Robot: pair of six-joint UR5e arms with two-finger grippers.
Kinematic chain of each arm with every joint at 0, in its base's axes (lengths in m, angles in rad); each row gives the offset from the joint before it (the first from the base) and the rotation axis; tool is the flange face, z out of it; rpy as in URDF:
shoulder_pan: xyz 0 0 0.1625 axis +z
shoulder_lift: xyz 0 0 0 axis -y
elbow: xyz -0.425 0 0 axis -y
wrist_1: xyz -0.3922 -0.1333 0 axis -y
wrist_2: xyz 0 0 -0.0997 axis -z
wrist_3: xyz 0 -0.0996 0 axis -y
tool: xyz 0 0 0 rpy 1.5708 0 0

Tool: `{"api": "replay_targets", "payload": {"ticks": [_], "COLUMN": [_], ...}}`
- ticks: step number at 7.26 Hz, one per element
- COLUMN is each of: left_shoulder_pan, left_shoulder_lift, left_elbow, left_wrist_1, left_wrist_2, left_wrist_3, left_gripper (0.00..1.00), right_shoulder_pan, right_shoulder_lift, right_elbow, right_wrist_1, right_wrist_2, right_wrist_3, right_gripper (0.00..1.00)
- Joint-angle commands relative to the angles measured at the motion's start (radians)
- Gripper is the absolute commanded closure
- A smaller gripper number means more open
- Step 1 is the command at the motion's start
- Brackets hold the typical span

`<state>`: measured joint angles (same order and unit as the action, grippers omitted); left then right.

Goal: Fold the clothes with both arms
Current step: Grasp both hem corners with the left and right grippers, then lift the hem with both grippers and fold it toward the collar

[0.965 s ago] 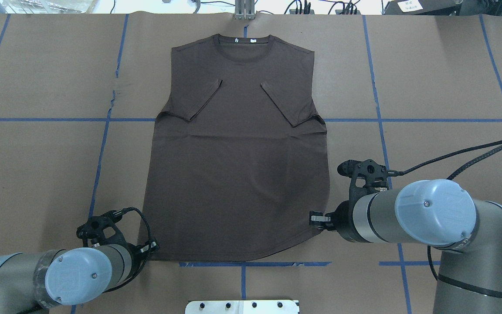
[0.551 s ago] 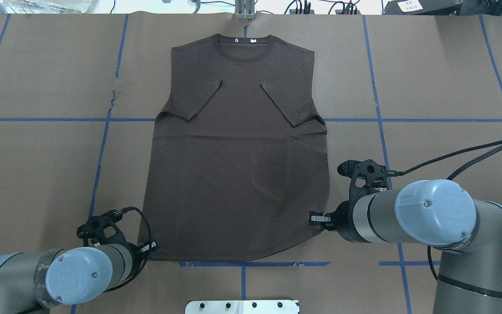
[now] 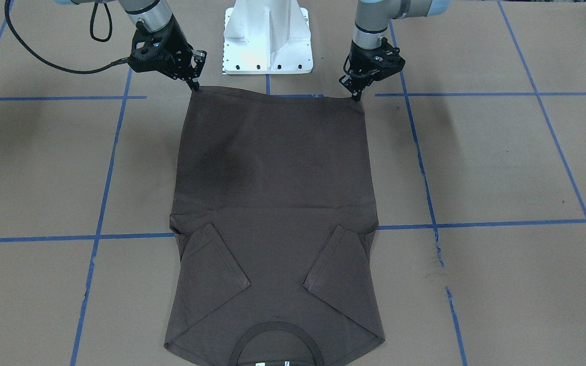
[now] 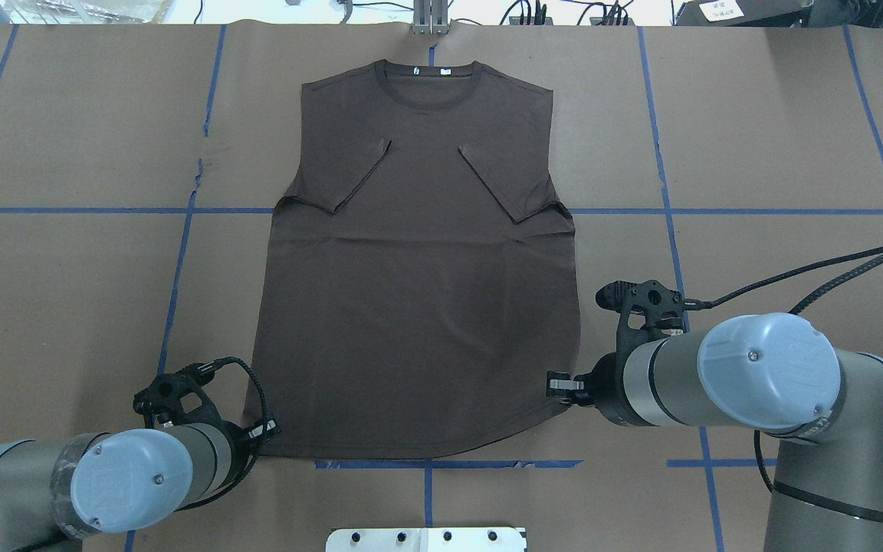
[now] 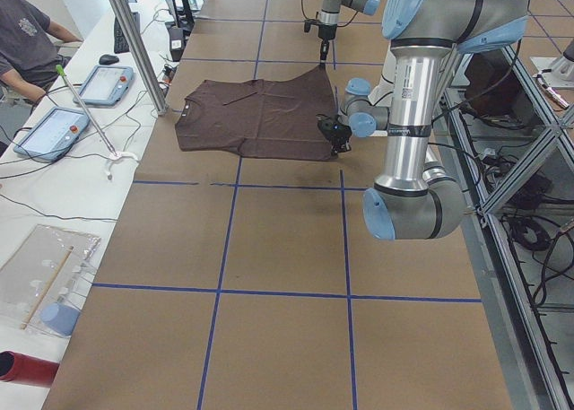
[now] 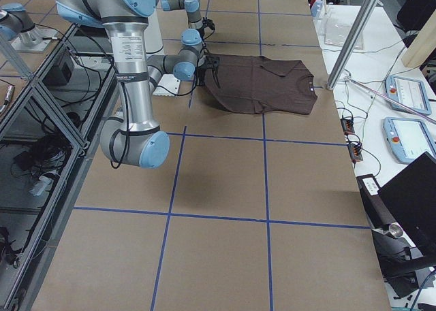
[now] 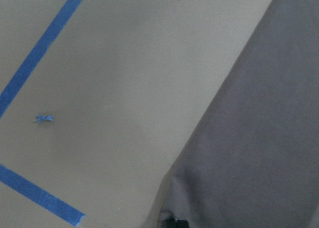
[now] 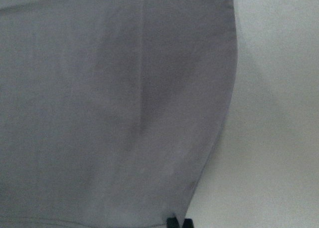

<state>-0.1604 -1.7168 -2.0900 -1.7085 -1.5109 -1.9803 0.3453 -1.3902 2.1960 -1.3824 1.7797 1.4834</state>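
Note:
The dark brown T-shirt [image 4: 418, 307] lies on the brown paper table with its right hem corner held up, collar [image 4: 431, 73] at the far side, both sleeves folded in over the chest. My left gripper [image 4: 264, 438] is down at the hem's near-left corner; in the front-facing view the left gripper [image 3: 356, 96] touches that corner. In the left wrist view the fabric [image 7: 259, 138] puckers at the fingertips [image 7: 172, 222], shut on it. My right gripper [image 4: 555, 383] sits at the hem's right corner [image 3: 195, 87]. The right wrist view has its fingertips [image 8: 172, 221] pinched shut on the shirt edge [image 8: 99, 113].
Blue tape lines [image 4: 181, 253] grid the table. The white base pedestal [image 3: 267, 35] stands just behind the hem. A black cable [image 4: 817, 268] trails from the right wrist. A person [image 5: 27, 33] sits at a side bench with tablets [image 5: 54, 132] beyond a metal pole [image 5: 134, 42].
The left arm has risen slightly. The right arm has shifted only a few pixels. The shirt lies as before.

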Motion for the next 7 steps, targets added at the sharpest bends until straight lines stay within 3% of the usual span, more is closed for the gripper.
{"api": "replay_targets", "payload": {"ticks": [1, 5, 7], "left_shoulder_pan": [0.005, 0.122, 0.136], "left_shoulder_lift": [0.017, 0.013, 0.016], "left_elbow": [-0.053, -0.298, -0.35], "left_wrist_1": [0.018, 0.242, 0.268], "left_wrist_2": [0.003, 0.0, -0.006], "left_wrist_3": [0.008, 0.011, 0.012], "left_gripper": [1.0, 1.0, 1.0], "right_shoulder_pan": [0.001, -0.04, -0.051], "right_shoulder_lift": [-0.032, -0.148, -0.15], "right_elbow": [0.021, 0.12, 0.128], "right_wrist_1": [-0.001, -0.004, -0.004], "right_wrist_2": [0.015, 0.217, 0.268], "right_wrist_3": [0.0, 0.003, 0.005], "right_gripper": [1.0, 1.0, 1.0]}}
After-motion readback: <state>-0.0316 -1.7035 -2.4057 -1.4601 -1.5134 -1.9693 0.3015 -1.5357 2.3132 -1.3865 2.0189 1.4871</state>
